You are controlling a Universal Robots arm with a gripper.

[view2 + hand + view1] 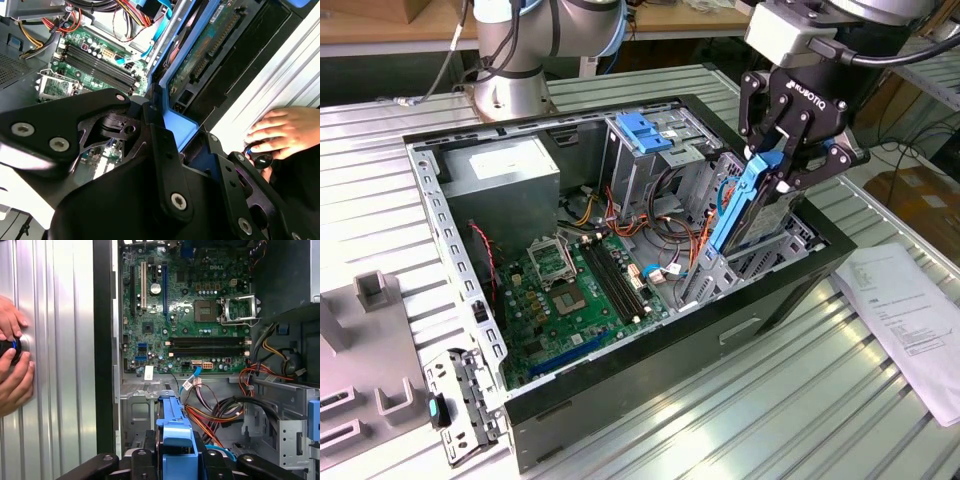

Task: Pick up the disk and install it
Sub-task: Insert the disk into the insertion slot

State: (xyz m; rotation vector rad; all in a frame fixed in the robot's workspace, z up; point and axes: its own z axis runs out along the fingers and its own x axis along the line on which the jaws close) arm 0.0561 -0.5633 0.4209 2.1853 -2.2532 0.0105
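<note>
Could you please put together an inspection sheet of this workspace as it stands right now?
Surface: ribbed metal table carrying the open computer case.
Job's things: the disk in its blue carrier stands steeply on edge, lower end in the case's bay at the exterior view's right.
Clutter: paper sheets, a grey fixture, a loose metal bracket.
Pincer: the pincer is shut on the disk's upper end.
Cables: red, orange and black wires bundled inside the case beside the drive cage.
Surroundings: robot base at the case's far side; a person's hands on a dark knob on the table.
</note>
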